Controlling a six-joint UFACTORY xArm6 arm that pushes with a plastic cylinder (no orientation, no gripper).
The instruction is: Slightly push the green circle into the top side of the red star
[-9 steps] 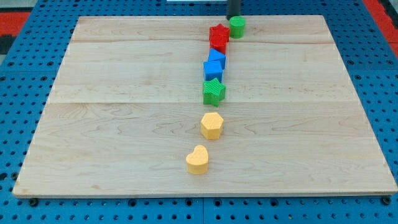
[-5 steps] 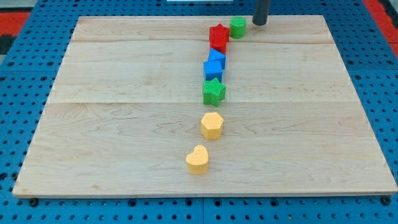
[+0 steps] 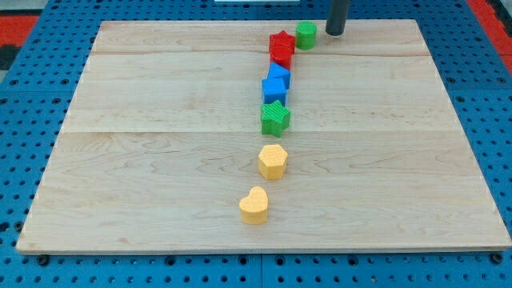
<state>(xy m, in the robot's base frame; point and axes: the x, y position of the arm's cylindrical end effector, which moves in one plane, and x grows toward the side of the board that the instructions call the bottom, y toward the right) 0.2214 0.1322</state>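
While the arm stood near the view's top, the big wooden board lay flat on a blue table with holes. This arm had no jaws at all, so nothing could be apart or together; it had only a dark rod. My tip touched the board near its top edge.

Just to the left of my tip sat the green circle, close by but with a small gap between them. A bit farther left and a little lower was the red star. The green circle looked to be touching the star's upper right side, or almost touching; I could not tell which.

Below the star, going away from my tip toward the view's bottom, came a line of blocks: a red block, a blue triangle, a blue cube, then a green star, then a yellow block with flat sides, and last a yellow heart, farthest from my tip.
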